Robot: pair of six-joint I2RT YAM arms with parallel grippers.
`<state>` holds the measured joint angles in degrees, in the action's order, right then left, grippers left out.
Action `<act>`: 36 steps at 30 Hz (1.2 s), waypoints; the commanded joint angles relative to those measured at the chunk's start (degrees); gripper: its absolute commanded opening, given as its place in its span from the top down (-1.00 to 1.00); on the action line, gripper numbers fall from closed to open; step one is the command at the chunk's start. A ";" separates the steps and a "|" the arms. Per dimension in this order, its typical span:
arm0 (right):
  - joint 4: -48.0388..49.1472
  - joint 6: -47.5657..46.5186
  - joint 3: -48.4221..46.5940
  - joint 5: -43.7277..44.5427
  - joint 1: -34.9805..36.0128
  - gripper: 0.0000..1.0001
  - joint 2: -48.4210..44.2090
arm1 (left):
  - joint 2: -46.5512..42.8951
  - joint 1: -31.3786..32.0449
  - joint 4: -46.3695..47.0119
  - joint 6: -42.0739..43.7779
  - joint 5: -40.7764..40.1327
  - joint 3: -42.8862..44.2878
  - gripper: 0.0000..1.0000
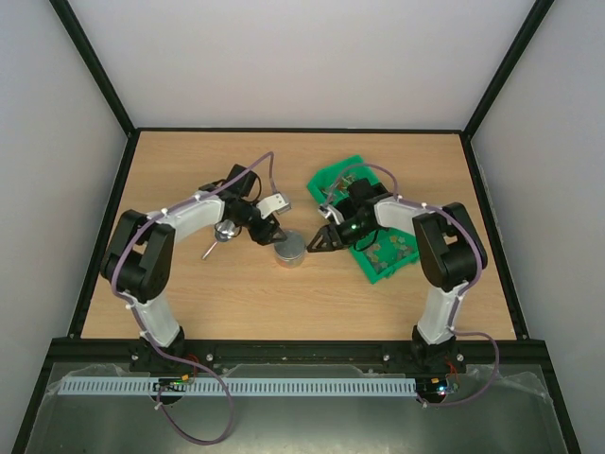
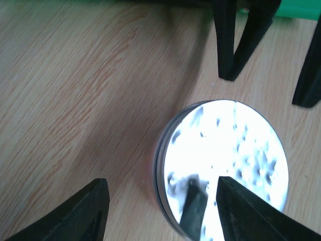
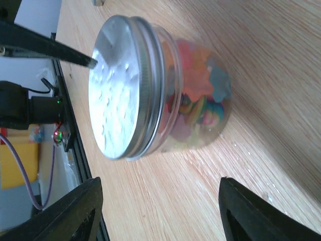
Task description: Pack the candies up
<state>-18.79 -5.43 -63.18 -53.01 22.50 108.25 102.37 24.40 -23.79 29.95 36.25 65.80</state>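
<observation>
Spread wide, the left claw (image 2: 161, 183) hangs over the jar (image 1: 290, 250), one finger over the silver lid (image 2: 225, 165) and the other off to its side, gripping nothing. One fingertip shows at the lid's rim in the right wrist view, and whether it touches cannot be told. The right claw (image 3: 160, 181) is likewise parted and empty, pointing at the jar's right side from just beside it.

The candies (image 3: 200, 105) sit inside the clear jar under the closed lid, a mix of pink, orange, yellow and bluish pieces pressed against the wall.

The jar stands around the middle of the table (image 1: 397, 303), with bare wood on its near side reaching to the table's near edge, and more bare wood far left. A metal scoop (image 1: 225, 230) lies just left of the left claw. A green tray sits right of the middle, under and behind the right forearm.

The left arm (image 1: 180, 219) bends its elbow at the left edge and stretches its forearm rightward. The right arm (image 1: 416, 213) mirrors it, elbow to the right, forearm angled left and downward over the tray.
</observation>
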 commanded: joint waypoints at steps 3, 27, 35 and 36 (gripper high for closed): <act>3.25 -6.92 4.02 -1.21 -1.23 -0.29 -5.14 | -5.36 -0.52 -3.69 3.25 -0.08 -0.77 -0.30; 39.92 -23.69 22.13 14.85 9.15 -0.80 -11.83 | -25.95 -9.42 4.69 -8.51 -5.30 -7.34 -0.99; 43.54 -22.87 20.79 15.59 14.22 -0.68 -8.51 | -26.23 -9.01 -4.11 3.16 -3.74 -8.98 -0.99; 43.83 -22.27 20.62 15.60 15.03 -0.67 -8.38 | -27.02 -8.24 -4.34 5.63 -3.71 -10.84 -0.99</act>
<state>22.37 -27.64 -41.78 -37.10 34.59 98.45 77.84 15.07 -24.84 27.55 31.86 58.78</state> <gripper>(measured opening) 0.847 0.994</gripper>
